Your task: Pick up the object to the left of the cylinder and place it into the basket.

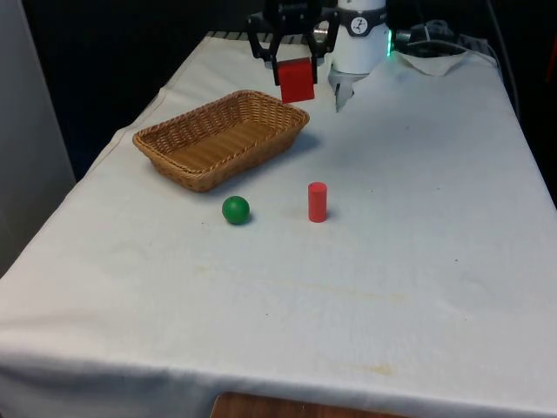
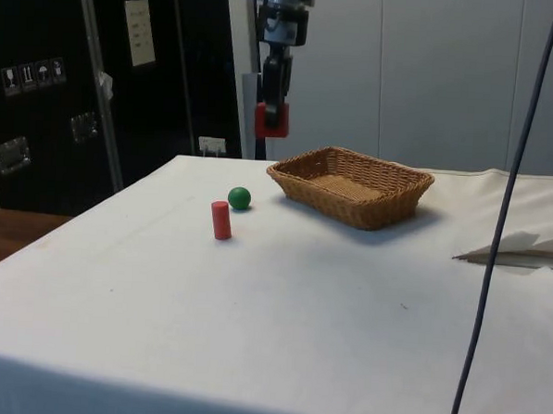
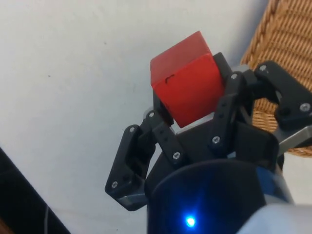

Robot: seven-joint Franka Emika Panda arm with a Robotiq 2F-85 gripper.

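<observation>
The end effector hangs well above the worktop with a red cube clamped between its two black fingers, which are closed onto opposite faces of the block and spread no wider than the cube itself (in the wrist view the cube sits slightly tilted between the pads, one corner pointing away from the palm). From the side view the end effector and its cube are raised clear of everything, at a height above the rim of the wicker basket and just off its near end rather than over its hollow. In the front view the cube hangs just above and beyond the far corner of the basket on the front view's right, and the wrist view has the basket's woven wall just beside the fingers, with white cloth under the cube. The basket's inside shows nothing but weave. On the cloth a red cylinder stands upright, and a green ball rests near it on the front view's left, the two apart from each other and from the basket; the ball lies nearer the basket's front edge.
</observation>
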